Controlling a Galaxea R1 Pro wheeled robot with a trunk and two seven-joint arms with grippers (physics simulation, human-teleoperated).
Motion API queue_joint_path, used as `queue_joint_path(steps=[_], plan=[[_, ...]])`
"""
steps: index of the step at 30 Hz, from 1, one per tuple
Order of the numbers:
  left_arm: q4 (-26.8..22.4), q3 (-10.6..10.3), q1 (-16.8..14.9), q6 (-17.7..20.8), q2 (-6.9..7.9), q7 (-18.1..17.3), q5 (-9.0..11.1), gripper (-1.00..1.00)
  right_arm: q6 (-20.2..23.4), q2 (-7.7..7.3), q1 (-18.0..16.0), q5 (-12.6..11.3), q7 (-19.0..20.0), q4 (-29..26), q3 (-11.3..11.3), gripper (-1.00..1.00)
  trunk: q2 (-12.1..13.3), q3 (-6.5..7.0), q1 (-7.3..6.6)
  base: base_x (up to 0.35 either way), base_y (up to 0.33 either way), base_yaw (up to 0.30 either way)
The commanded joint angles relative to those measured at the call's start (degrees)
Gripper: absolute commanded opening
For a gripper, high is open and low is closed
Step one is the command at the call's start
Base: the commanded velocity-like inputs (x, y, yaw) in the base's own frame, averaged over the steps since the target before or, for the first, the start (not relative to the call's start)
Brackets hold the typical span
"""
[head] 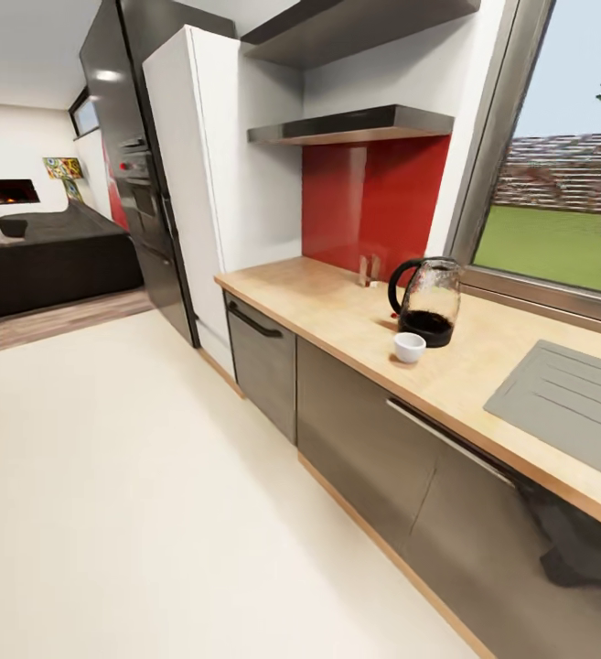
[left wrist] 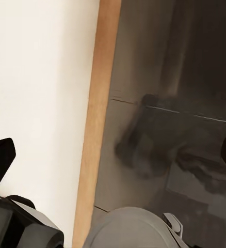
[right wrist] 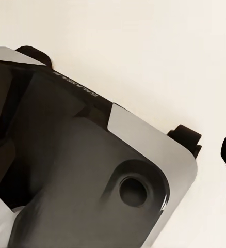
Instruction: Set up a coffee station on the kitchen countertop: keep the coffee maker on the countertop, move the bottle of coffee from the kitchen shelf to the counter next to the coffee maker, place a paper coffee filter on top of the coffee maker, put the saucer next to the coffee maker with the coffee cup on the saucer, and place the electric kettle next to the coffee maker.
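The glossy dark cabinet fronts are seen nearest in the head view, under the kitchen countertop, on which the electric kettle is stood near the red backsplash, with the coffee cup set just beside it toward the front edge and the steel sink further along; this is judged a transit moment. The left jaws are spread wide and hold nothing, dark tips at both picture edges. The right jaws' state cannot be told; the faint lettering on the robot's base is too blurred to read.
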Motion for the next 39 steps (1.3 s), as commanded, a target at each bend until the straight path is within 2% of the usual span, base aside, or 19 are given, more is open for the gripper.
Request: queue_joint_path(steps=[1,17,39], plan=[[0.02,0.34,-0.03,0.60,-0.01,-0.18,-0.23,1.00,-0.51,-0.01,-0.09,0.20,0.07,0.18,0.08,1.00,-0.03,-0.05,0.02,0.220,0.294,0.110],[0.02,0.34,-0.03,0.60,-0.01,-0.18,-0.23,1.00,-0.59,-0.01,-0.09,0.19,0.01,0.24,-0.05,1.00,-0.03,-0.05,0.02,0.246,0.267,0.016],[0.02,0.33,-0.03,0.60,-0.01,-0.18,-0.23,1.00,-0.70,-0.03,-0.09,0.19,-0.07,0.25,-0.18,1.00,-0.03,-0.05,0.02,0.314,0.141,0.000]])
